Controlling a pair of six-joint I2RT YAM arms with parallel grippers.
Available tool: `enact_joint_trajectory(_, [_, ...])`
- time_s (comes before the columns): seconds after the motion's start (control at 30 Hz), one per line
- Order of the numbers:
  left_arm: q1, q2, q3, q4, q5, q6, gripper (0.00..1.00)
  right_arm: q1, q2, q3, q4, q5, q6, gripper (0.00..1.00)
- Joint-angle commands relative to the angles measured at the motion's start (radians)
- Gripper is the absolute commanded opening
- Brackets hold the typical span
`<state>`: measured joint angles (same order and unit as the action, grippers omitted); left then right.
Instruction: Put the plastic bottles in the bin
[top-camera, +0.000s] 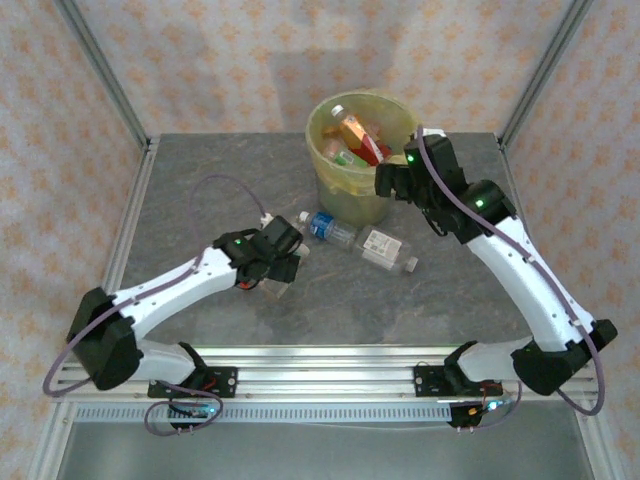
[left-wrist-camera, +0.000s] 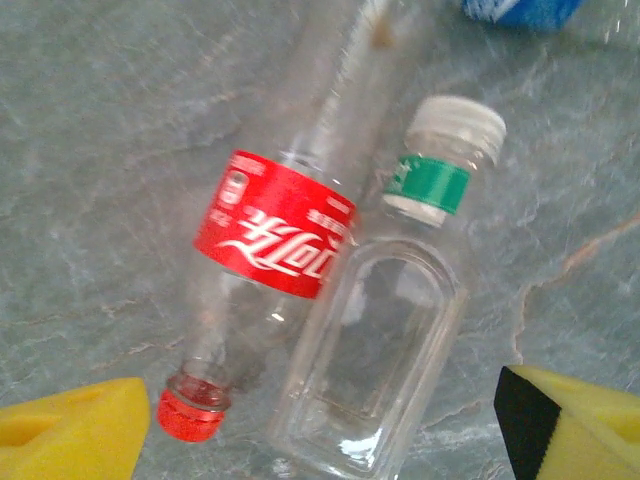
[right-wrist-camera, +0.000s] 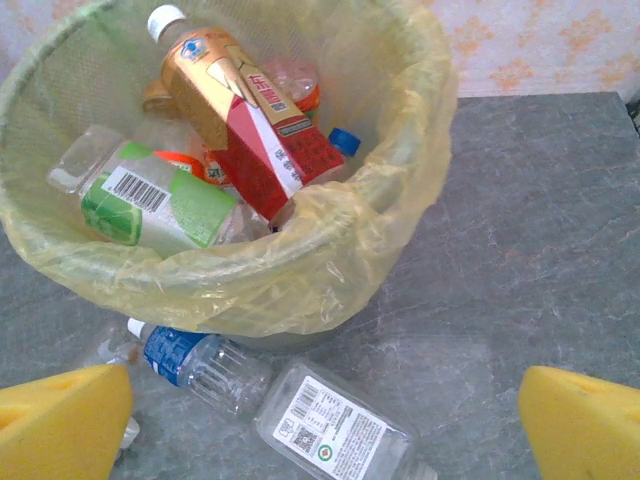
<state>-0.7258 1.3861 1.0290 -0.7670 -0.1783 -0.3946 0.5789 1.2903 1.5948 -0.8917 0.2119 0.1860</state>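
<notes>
- Left wrist view (nearest the bases): the left gripper hangs with its yellow foam pads spread wide and touching nothing, over two bottles that lie touching side by side on the grey marbled tabletop.
- Between those pads, the clear red-labelled cola bottle runs from its red cap at 7 o'clock to its base at 1 o'clock. The clear square-shouldered bottle with a green neck band lies parallel, white cap at 1 o'clock.
- Both long axes cross the closing line, so a squeeze would probably catch the pair. I judge this arm the nearer.
- Farther out in the top view, a clear blue-labelled bottle and a flat clear white-labelled bottle lie at 6 o'clock from the round pale yellow-green bin lined with a yellowish bag.
- The right gripper, pads apart and empty, sits at the bin's 4 o'clock side. Several binned bottles lie inside.
</notes>
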Motion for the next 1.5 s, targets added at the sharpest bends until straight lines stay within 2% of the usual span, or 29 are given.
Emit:
enact_joint_trajectory(0.0, [-0.030,0.062,0.051,-0.074,0.002,0.023,0.90,-0.004,-0.024,-0.032,0.034,0.052,0.043,0.99])
enact_joint_trajectory(0.5, [-0.059,0.253,0.072,-0.069,-0.008,-0.004,0.86,-0.004,-0.042,-0.071,0.053,0.077,0.040,0.99])
enact_joint_trajectory(1.1, [-0.075,0.293,0.052,0.018,0.064,-0.032,0.81,-0.003,-0.040,-0.087,0.072,0.072,0.042,0.99])
enact_joint_trajectory(1.47, [-0.076,0.348,0.042,0.071,-0.007,-0.074,0.85,-0.003,-0.045,-0.107,0.078,0.067,0.047,0.99])
